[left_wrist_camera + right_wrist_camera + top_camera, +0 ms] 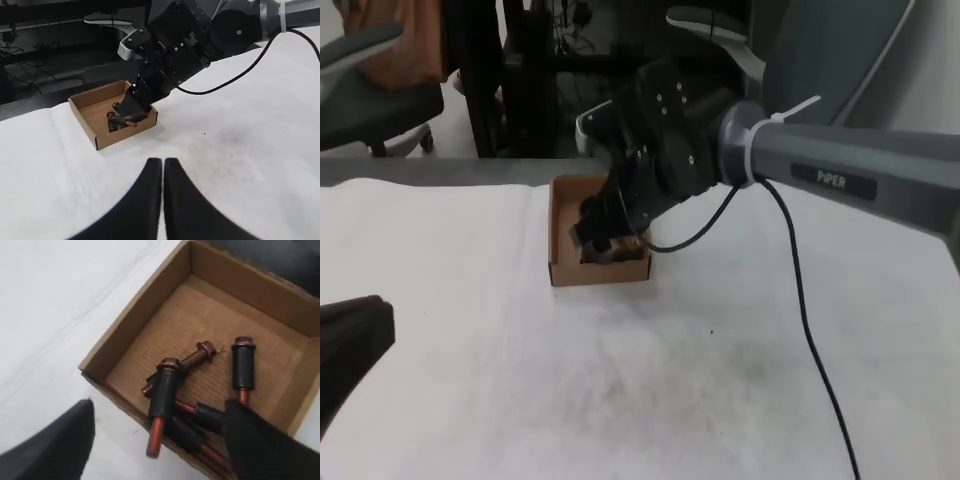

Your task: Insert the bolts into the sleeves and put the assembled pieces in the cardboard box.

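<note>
My right fingers [260,440] spread wide, holding nothing, over the cardboard box [135,327] at 12 o'clock on the table [470,400], I judge to drop pieces in | sleeved bolts [243,367] piled inside | my left fingers [145,200] pressed together, empty, parked clear at 8 o'clock.

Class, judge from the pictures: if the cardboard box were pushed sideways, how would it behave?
The cardboard box looks thin-walled and open-topped, so it probably slides easily on the cloth. The sleeved bolts lie loose inside, so they would likely roll or shift.
</note>
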